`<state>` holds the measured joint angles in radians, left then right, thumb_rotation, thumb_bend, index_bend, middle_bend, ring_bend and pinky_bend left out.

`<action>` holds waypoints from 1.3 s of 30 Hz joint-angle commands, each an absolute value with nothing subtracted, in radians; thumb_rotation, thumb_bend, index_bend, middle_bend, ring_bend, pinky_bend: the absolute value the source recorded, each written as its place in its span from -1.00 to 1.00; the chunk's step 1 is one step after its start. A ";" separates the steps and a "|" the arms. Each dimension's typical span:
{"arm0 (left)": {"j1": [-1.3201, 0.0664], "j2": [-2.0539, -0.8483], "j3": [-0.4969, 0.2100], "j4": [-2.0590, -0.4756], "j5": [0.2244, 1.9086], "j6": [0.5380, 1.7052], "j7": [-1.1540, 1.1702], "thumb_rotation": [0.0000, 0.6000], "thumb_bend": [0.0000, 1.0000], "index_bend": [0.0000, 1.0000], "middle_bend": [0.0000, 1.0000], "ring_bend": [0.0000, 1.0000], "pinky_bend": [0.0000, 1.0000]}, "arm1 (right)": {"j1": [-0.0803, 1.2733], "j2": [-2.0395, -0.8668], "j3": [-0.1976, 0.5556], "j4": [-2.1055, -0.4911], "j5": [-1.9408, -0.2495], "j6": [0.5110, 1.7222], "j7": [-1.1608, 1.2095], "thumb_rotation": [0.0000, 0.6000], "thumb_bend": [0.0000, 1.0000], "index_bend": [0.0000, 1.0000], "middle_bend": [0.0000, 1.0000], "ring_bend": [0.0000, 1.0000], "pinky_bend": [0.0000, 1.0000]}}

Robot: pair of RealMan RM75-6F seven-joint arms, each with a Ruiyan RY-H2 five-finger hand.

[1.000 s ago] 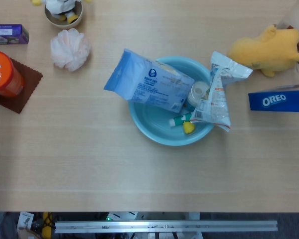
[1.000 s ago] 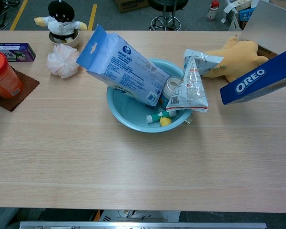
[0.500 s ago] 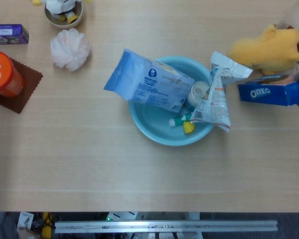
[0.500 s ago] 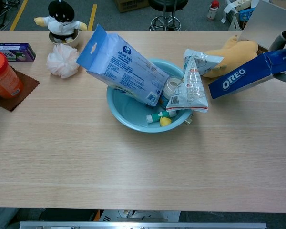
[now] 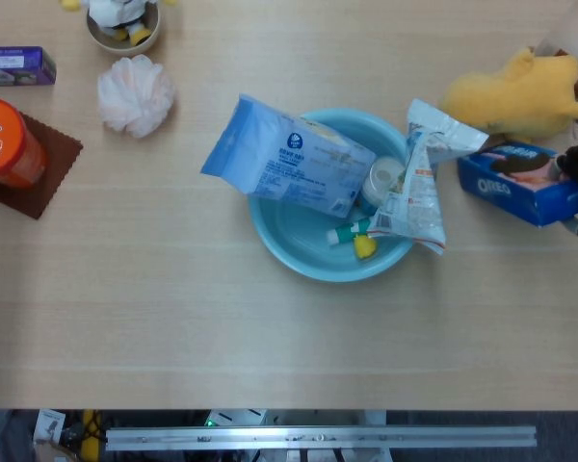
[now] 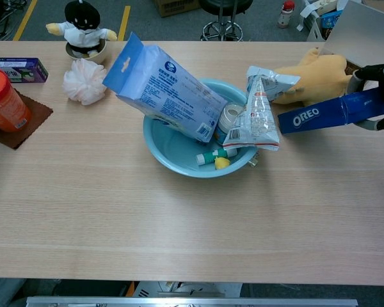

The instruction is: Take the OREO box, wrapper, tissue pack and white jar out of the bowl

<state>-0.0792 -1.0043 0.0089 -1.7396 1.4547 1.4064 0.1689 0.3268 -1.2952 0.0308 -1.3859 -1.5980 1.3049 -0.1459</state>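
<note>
Across the bowl [image 5: 299,252], our landmark, lies the largest piece: the tissue pack [image 5: 287,161], propped on the far-left rim and sloping down into the basin. We judge it soft, light and squashy with a slick film skin, so we would take it by the free upper edge that overhangs the rim, across its thickness.

Right of the bowl, clear of it and near the surface [image 5: 173,327], the OREO box [image 6: 333,112] is held at its right end by our right hand [image 6: 379,82], fingers wrapped over the top and under the bottom. The carton is stiff, light and long, so an end hold lets it sag; a grip nearer the middle would steady it. Our left hand appears in neither view.

On the bowl's right rim leans the wrapper [image 5: 416,183], crinkly and thin, probably slippery; its twisted upper corner is the place to pinch.

Inside the bowl, tucked between pack and wrapper, sits the white jar [image 5: 382,179], rigid, smooth and round; we would grasp it around its sides once the wrapper is off.
</note>
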 commanded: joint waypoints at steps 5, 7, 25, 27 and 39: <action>-0.080 -1.005 0.010 -1.741 1.458 1.406 0.173 1.00 -0.28 -0.66 -0.54 -0.58 -0.67 | 0.297 -1.167 -0.022 -1.558 -1.556 1.243 -0.199 1.00 -0.61 -1.00 -0.74 -0.71 -0.37; -0.082 -1.005 0.010 -1.742 1.459 1.405 0.175 1.00 -0.28 -0.66 -0.54 -0.58 -0.67 | 0.293 -1.143 -0.035 -1.589 -1.573 1.245 -0.183 1.00 -0.61 -1.00 -0.75 -0.73 -0.38; -0.071 -0.993 0.017 -1.753 1.467 1.419 0.168 1.00 -0.28 -0.66 -0.54 -0.58 -0.67 | 0.420 -1.131 0.047 -1.744 -1.609 1.140 -0.355 1.00 -0.89 -1.00 -0.65 -0.73 -0.38; -0.067 -0.990 0.018 -1.752 1.466 1.423 0.163 1.00 -0.28 -0.66 -0.54 -0.58 -0.67 | 0.448 -1.149 0.067 -1.761 -1.579 1.102 -0.408 1.00 -0.97 -1.00 -0.65 -0.73 -0.38; -0.056 -0.974 0.025 -1.744 1.462 1.423 0.122 1.00 -0.28 -0.66 -0.54 -0.58 -0.67 | 0.593 -1.248 0.140 -1.761 -1.359 0.922 -0.643 1.00 -1.00 -1.00 -0.68 -0.73 -0.40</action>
